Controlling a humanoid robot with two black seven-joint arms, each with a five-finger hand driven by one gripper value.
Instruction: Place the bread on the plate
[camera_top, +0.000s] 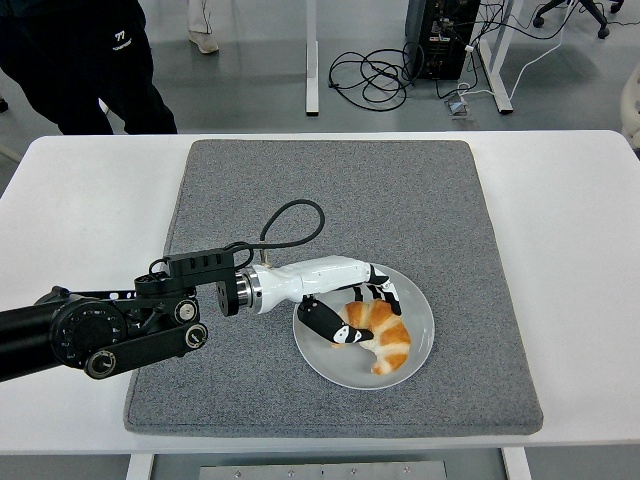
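A golden croissant (383, 335) lies on the round white plate (415, 300), which sits on the grey mat toward its front. My left hand (358, 308) reaches in from the left over the plate's left half. Its white and black fingers (382, 286) curl over the croissant's far side and the thumb (330, 327) presses on its near side, so the hand is still shut on the bread. The right arm is nowhere in the picture.
The grey mat (330, 190) covers the middle of the white table (570, 240). A black cable (292, 217) loops up from the left forearm over the mat. A person in dark clothes (80, 50) stands at the far left edge of the table.
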